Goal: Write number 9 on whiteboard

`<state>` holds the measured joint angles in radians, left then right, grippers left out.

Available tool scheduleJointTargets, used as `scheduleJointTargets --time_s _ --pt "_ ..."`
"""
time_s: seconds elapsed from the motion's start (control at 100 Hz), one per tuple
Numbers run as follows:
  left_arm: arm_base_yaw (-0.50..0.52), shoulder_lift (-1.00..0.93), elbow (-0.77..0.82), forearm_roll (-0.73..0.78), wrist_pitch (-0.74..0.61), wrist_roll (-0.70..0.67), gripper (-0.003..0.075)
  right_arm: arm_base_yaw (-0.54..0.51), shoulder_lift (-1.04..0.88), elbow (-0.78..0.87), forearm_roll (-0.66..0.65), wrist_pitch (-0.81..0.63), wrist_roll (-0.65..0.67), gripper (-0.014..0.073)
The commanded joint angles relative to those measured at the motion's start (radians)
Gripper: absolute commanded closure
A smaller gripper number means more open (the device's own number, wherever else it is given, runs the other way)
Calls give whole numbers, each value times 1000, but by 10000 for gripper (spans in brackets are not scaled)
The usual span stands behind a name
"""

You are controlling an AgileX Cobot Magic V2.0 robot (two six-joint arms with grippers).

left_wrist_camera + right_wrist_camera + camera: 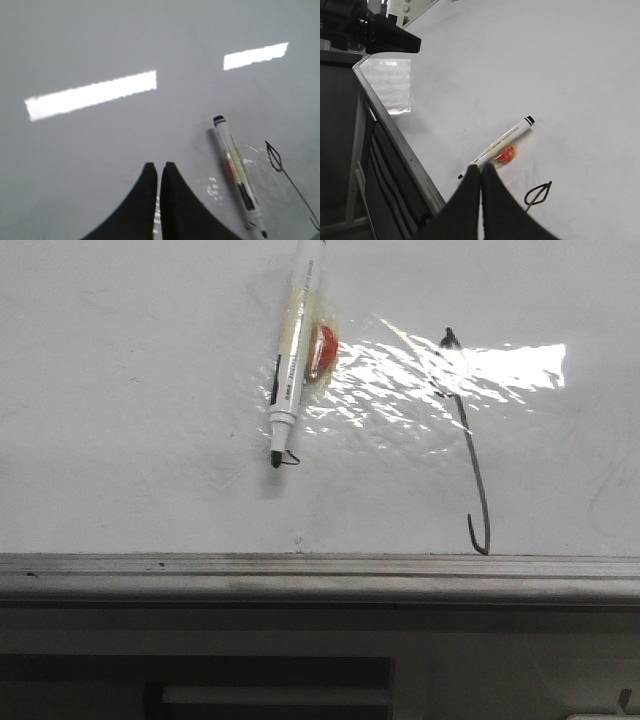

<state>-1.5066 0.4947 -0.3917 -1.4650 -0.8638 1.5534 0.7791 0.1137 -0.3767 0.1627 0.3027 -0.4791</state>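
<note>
The whiteboard is glossy white with a wrinkled film and a grey metal rim at its near edge. The number 9 is a thin dark stroke at the right, blotted at the far end and hooked near the rim. It also shows in the left wrist view and the right wrist view. A white marker pen lies loose on the board, black tip towards the rim. My left gripper is shut and empty well to the left of the pen. My right gripper is shut and empty off to the right of the pen.
A red blob under yellowish tape sits against the pen. A tiny dark squiggle lies by the pen tip. Bright glare crosses the film. The left arm hangs over the board's left side. A dark frame lies below the rim.
</note>
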Motion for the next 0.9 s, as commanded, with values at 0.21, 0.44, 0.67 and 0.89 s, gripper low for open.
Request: scheduleJointTargets --time_s 0.21,0.44,0.67,0.89 --pt "436 38 126 523 181 -588 741 -7 10 -26 -5 -67 -1 655" --pt "899 -12 223 1143 562 -1263 741 -7 10 -26 -5 -67 -1 655" --pt "1198 -199 364 1392 614 -1582 741 -7 10 -26 -5 -67 -1 655" --pt "1306 -393 411 1451 857 -1598 741 -7 10 -26 -5 -67 -1 655"
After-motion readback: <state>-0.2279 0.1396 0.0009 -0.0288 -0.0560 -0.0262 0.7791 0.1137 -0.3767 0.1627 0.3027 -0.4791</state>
